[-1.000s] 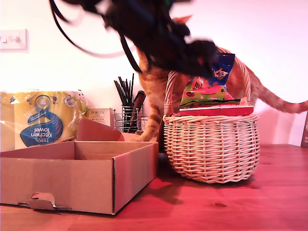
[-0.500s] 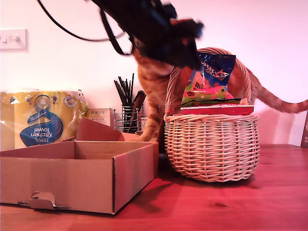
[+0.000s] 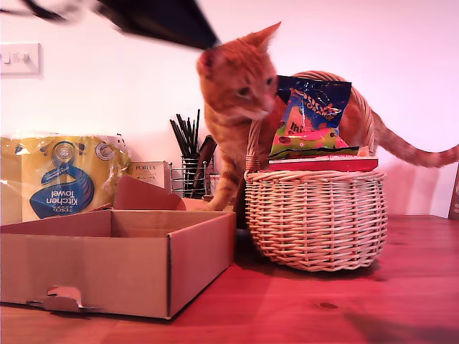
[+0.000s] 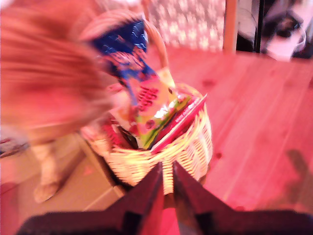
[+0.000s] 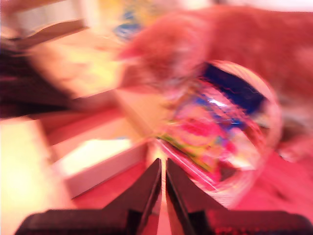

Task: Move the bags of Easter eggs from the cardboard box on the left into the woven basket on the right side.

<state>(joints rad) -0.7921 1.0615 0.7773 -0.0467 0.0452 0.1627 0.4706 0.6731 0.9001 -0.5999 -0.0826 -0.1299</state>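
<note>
- Since half a second ago, the dark arm (image 3: 161, 20) that hung in front of the ginger cat (image 3: 240, 93) has swung up and off toward the exterior view's upper left; now you see only a blurred piece of it at the top edge, and the cat's head shows clear.
- Readable writing: the yellow pack (image 3: 61, 175) at the exterior view's left says "TESCO Kitchen Towel" upside down on its blue label; the small box (image 3: 150, 173) beside it reads "PORLEX". The lettering on the pouches is too broken up to read.
- The bags of Easter eggs (image 3: 312, 118) stand piled in the woven basket (image 3: 315, 218), a dark blue pouch tallest under the handle, a red one flat across the rim.
- The cardboard box (image 3: 115, 261) sits at the exterior view's left, its visible interior bare.
- My first gripper (image 4: 166, 178) hangs above the basket, fingers nearly together, pinching nothing.
- My second gripper (image 5: 163, 171) likewise hangs above, fingers pressed close, nothing between them; that view is heavily blurred.
</note>
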